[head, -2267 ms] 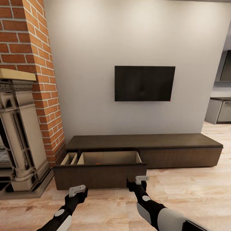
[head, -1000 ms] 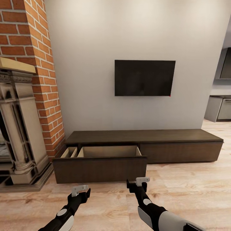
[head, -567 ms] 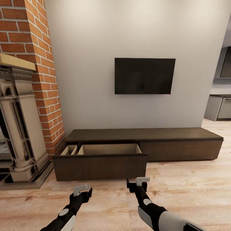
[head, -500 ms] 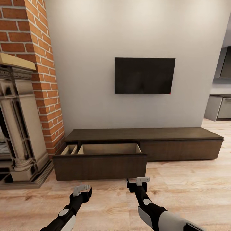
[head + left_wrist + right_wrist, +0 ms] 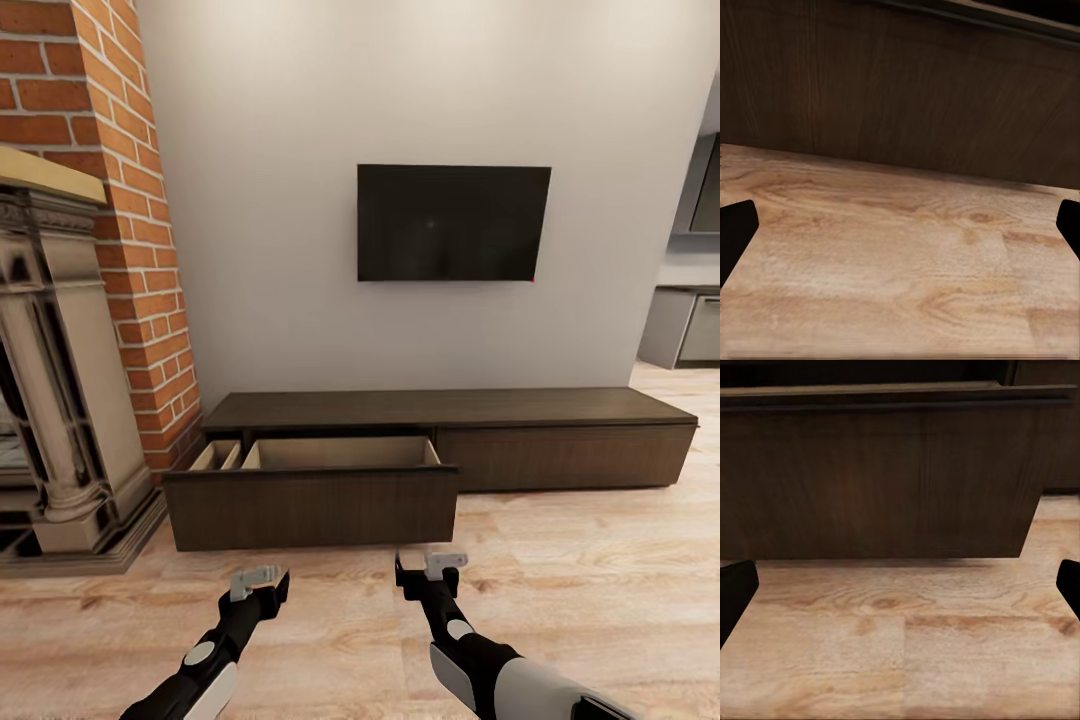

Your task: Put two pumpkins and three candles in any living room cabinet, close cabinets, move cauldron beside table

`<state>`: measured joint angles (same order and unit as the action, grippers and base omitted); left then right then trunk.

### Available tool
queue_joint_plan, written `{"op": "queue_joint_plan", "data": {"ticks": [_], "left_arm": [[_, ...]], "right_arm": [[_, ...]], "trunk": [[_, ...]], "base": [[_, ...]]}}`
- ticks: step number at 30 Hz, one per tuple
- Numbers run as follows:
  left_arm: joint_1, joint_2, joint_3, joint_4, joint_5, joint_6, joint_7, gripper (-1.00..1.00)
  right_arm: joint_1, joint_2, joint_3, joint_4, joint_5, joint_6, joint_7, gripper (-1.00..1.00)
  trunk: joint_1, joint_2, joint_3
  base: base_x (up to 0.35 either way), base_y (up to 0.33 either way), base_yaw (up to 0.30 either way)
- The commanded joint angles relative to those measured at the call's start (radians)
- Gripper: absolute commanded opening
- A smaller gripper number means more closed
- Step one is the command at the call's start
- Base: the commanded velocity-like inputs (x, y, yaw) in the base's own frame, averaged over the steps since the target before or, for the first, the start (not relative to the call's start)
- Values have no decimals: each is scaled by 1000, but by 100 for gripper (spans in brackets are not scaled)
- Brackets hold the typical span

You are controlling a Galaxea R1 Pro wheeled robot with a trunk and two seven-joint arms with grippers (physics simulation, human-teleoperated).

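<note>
Both our grippers, left (image 5: 258, 579) and right (image 5: 428, 567), stayed spread and empty as we backed from the cabinet (image 5: 450, 440) (drawer (image 5: 312, 505) unclosed)

Cabinet (image 5: 560, 430) runs along the foot of the back wall, on the floor (image 5: 600, 580). Its left-hand drawer (image 5: 312, 500) stands pulled out toward the robot, with a narrower compartment at the drawer's left end. Television (image 5: 453, 222) hangs on the wall above the cabinet. Fireplace (image 5: 60, 380) sits left of the cabinet, against a brick column (image 5: 130, 200) — column touching the cabinet's left end. Kitchen units (image 5: 685, 325) lie far right, behind the wall's edge. Both arms reach forward over bare floor, just short of the drawer front — left gripper (image 5: 257, 580) before its middle, right gripper (image 5: 432, 566) before its right end.
</note>
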<state>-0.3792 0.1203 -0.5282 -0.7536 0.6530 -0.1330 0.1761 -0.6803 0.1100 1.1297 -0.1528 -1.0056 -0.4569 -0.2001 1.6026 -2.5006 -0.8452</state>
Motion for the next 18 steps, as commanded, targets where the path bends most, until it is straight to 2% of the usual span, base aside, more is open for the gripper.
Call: {"op": "queue_joint_plan", "data": {"ticks": [1, 15, 18], "left_arm": [[-1, 2, -9, -1, 10, -11, 9, 100], [-1, 2, -8, -1, 10, -27, 8, 100], [-1, 2, -7, -1, 10, -27, 9, 100]], "right_arm": [[-1, 0, 9, -1, -4, -2, -7, 100], [-1, 0, 9, -1, -5, -1, -7, 100], [-1, 0, 9, -1, -5, -1, -7, 100]], "trunk": [[0, -1, -5], [6, -4, -59], [6, -4, -59]], "base": [[0, 0, 0], [0, 0, 0], [0, 0, 0]]}}
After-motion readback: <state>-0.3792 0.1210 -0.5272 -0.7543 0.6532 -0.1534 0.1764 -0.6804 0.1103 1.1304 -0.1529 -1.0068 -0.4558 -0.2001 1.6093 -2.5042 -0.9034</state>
